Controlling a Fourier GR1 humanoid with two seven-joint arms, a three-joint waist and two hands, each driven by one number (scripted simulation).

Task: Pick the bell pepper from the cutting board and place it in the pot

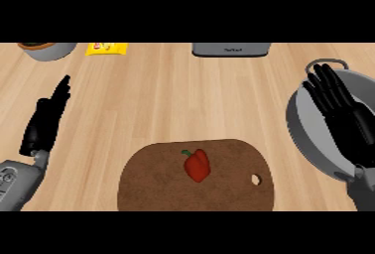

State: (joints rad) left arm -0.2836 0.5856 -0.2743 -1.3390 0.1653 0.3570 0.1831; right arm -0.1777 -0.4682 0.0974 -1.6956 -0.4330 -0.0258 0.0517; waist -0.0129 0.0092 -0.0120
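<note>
Light wooden bench [176,94], viewed steeply from above.

Bell pepper [197,165]: red, green stem toward upper left, lying on its side on the cutting board [157,186], a little above the board's middle. Well apart from both hands, touched by neither.

Cutting board: brown, rounded, at lower centre of the bench, small hole near its right edge.

Pot [299,126]: grey, round, at the right edge of the view, near the board's right side, loop handle at the far rim. Partly cut off by the view's edge; inside mostly hidden.

Right robot hand [338,106]: released, fingers straight and slightly spread, pointing away from the body, over the pot's opening. Grasping nothing. Cannot tell whether touching the pot or above it.

Left robot hand [45,119]: released, fingers straight and pointing up the view, seen edge-on at the left side of the bench. Resting, grasping nothing.

Far edge of the bench: grey bowl [50,50] with brown contents at upper left, yellow packet [107,47] just beside it, grey box-shaped appliance [231,49] near top centre. All well apart from the board.
</note>
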